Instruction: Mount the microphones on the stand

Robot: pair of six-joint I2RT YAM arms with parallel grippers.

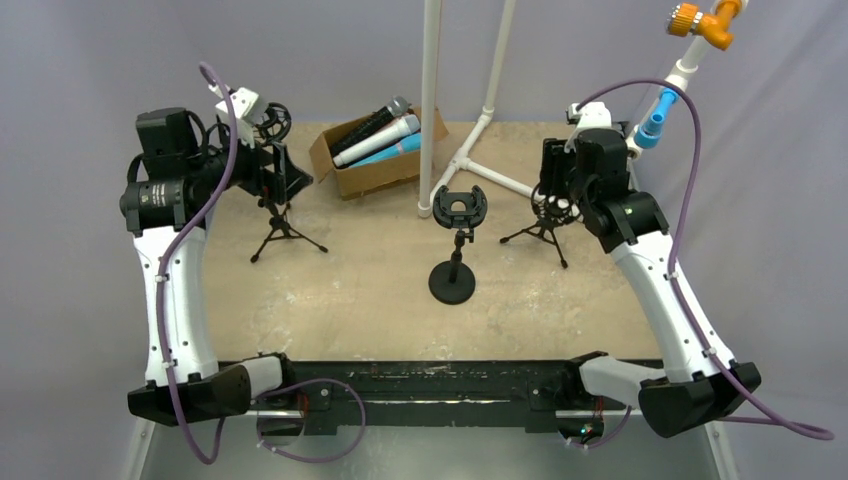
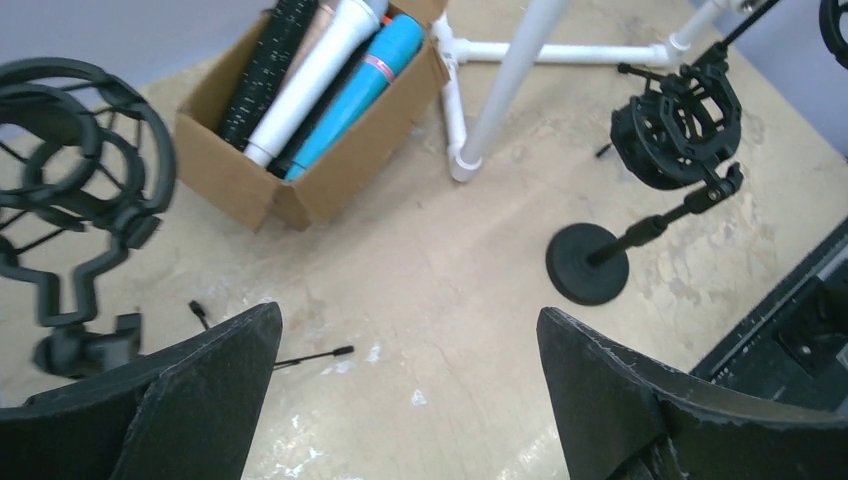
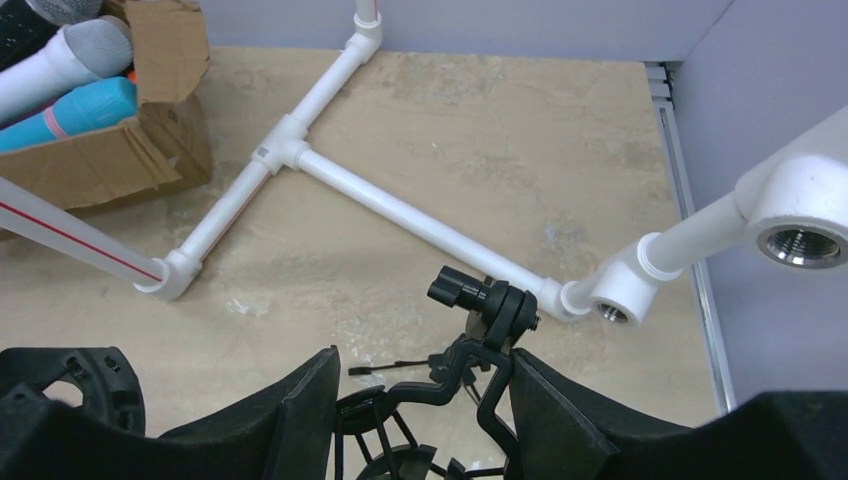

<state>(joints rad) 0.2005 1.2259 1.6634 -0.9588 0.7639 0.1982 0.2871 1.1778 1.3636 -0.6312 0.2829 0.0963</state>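
A cardboard box (image 1: 350, 165) at the back holds the microphones: a black one (image 1: 370, 122), a white one (image 1: 376, 141) and a blue one (image 1: 392, 152); they also show in the left wrist view (image 2: 322, 70). A round-base stand (image 1: 455, 240) with an empty shock mount stands mid-table. A left tripod stand (image 1: 283, 225) and a right tripod stand (image 1: 543, 230) flank it. My left gripper (image 2: 410, 310) is open and empty beside the left stand's mount (image 2: 70, 190). My right gripper (image 3: 425, 352) holds the right stand's mount bracket (image 3: 490, 330) between its fingers.
A white PVC pipe frame (image 1: 430, 100) rises behind the centre stand, and its feet spread over the back right of the table (image 3: 400, 210). An orange and blue fitting (image 1: 700, 25) hangs at the top right. A grey wall (image 3: 760, 120) borders the right edge.
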